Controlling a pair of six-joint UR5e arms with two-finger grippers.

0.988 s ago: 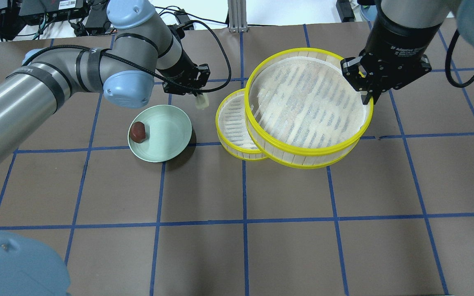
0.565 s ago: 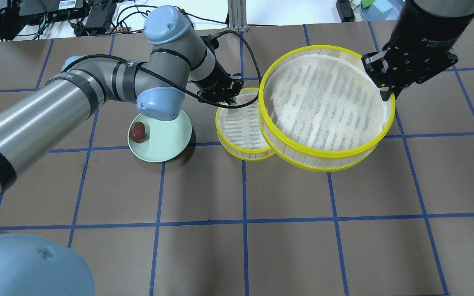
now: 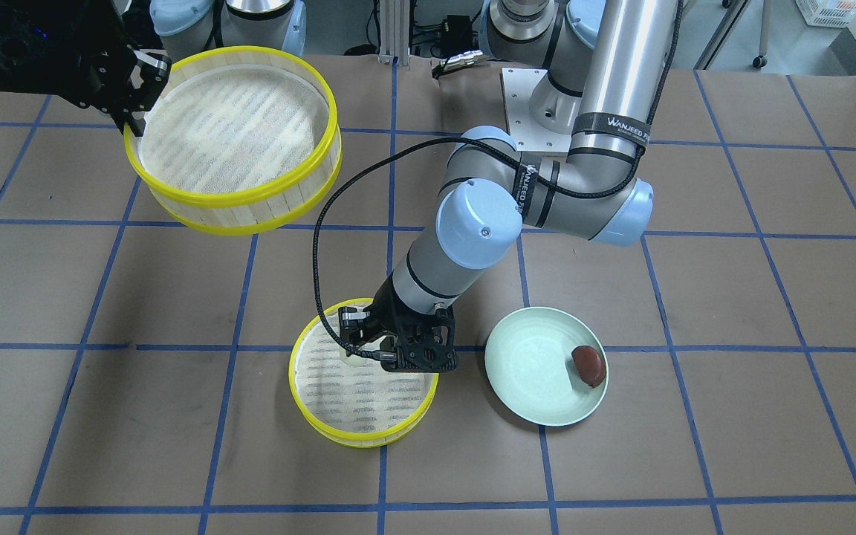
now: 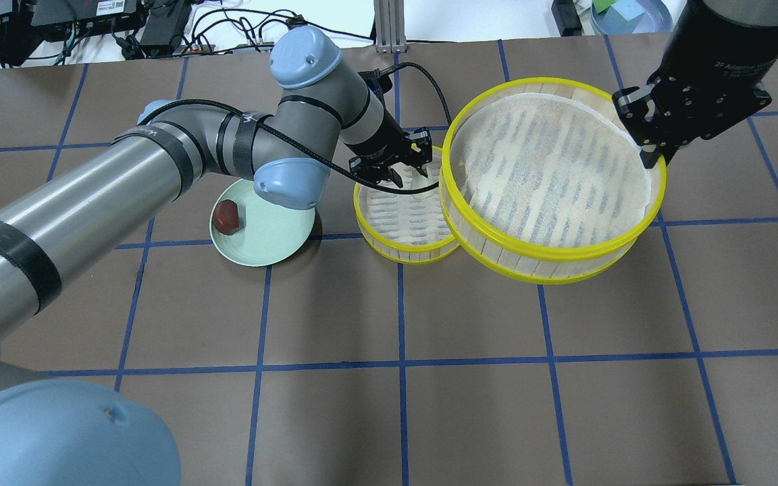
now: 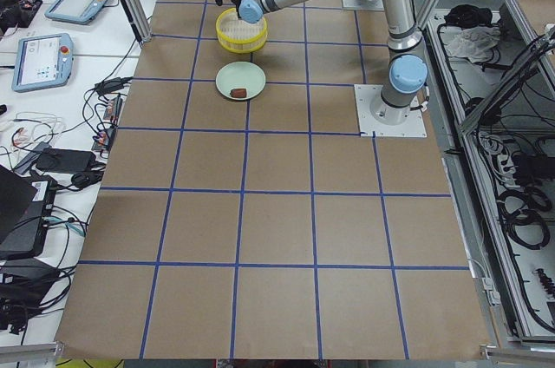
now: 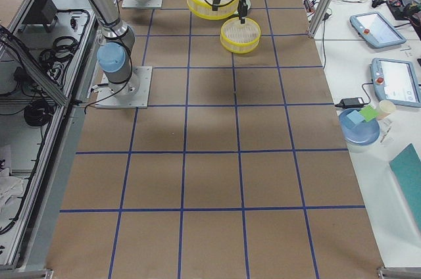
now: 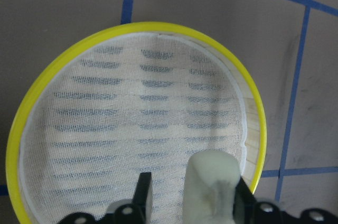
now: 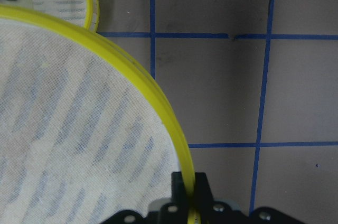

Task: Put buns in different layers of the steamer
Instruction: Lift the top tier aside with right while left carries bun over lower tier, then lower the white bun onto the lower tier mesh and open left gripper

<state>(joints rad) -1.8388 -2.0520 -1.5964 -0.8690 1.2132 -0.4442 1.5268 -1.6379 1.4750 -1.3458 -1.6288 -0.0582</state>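
Note:
My left gripper is low over the far side of the lower steamer tray, which stands on the table. In the left wrist view my left gripper is open. The pale cream bun lies against one finger, with a gap to the other. My right gripper is shut on the rim of the upper steamer tray and holds it lifted, to the right of the lower one. The reddish-brown bun sits on the green plate.
In the overhead view the lifted tray overlaps the lower tray's right edge. The left arm's elbow hangs over the plate's far side. Cables and equipment line the table's far edge. Blue tape lines grid the brown table cover.
My left arm has carried the cream bun rightward from beside the plate to over the lower tray. My right gripper has shifted the upper tray to the right, uncovering the lower tray.

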